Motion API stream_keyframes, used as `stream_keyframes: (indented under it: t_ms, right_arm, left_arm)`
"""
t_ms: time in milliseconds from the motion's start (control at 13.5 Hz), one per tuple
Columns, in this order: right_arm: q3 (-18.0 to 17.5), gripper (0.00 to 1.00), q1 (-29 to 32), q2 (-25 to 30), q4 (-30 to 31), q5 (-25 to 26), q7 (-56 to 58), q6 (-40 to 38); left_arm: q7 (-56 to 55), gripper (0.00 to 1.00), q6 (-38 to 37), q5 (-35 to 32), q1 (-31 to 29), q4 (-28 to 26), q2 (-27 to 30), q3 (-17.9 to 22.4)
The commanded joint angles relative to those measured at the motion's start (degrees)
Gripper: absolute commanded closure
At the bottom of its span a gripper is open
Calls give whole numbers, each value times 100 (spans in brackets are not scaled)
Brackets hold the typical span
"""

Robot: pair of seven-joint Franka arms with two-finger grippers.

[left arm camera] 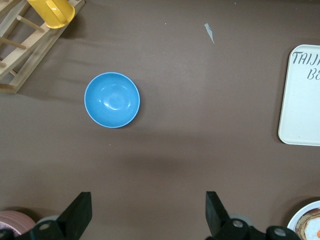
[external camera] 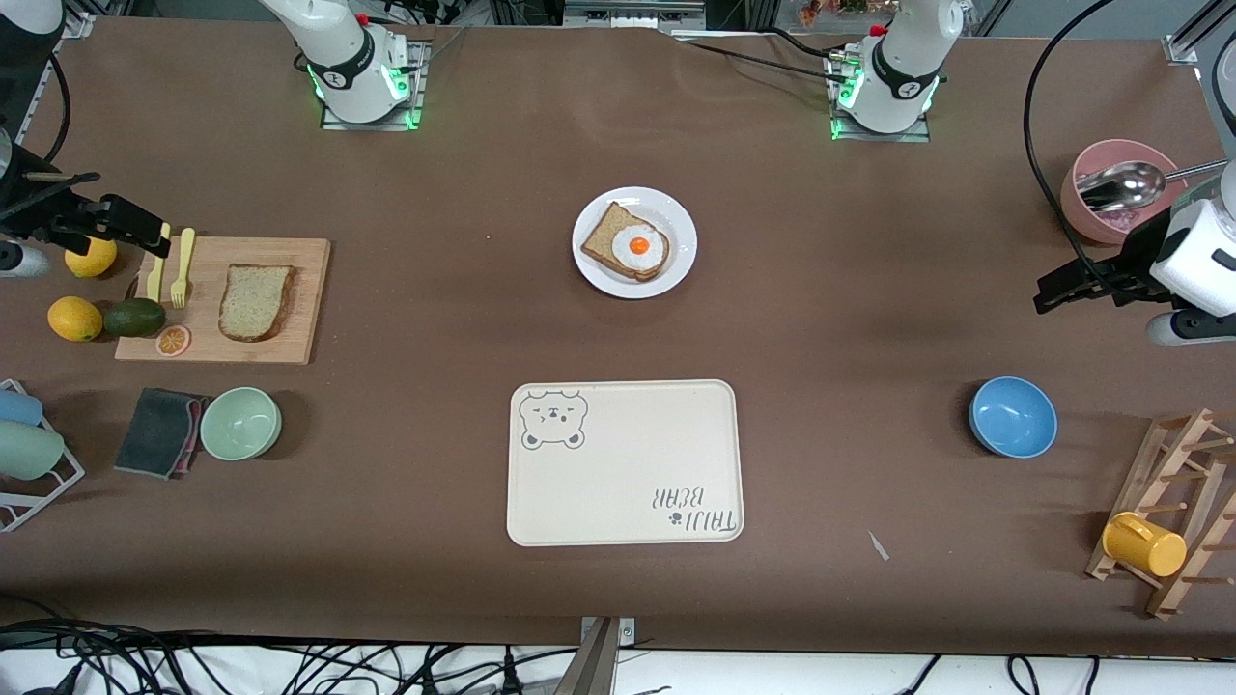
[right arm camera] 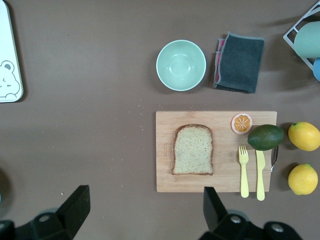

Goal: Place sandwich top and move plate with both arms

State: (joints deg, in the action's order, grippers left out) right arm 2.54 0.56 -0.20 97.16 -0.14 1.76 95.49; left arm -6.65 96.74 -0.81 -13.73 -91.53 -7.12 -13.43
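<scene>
Over the table's two ends, the left gripper [left arm camera: 146, 215] and right gripper [right arm camera: 145, 212] are hovering with jaws wide and empty, one sandwich top [external camera: 255, 301] lying on one cutting board [external camera: 299, 299], one plate [external camera: 678, 220] sitting mid-table bearing one egg-topped slice [external camera: 628, 243].

Two white arms with black joint bands and green-lit bases are seen, the left arm [external camera: 893, 72] and right arm [external camera: 348, 58] each carrying a red button, trailing black cables, and ending in matte black grippers with blocky, wedge-shaped fingers.
</scene>
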Motion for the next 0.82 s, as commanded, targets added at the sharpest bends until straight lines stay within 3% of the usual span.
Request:
stream_keyframes:
  t_ms: [0, 742]
  right_arm:
    - [-43, 0, 50, 73, 102, -38, -26, -4]
    - [-43, 0, 41, 37, 119, 6, -35, -170]
  left_arm:
    - [15, 0, 29, 116, -51, 21, 18, -2]
    - [15, 0, 20, 116, -51, 21, 9, -2]
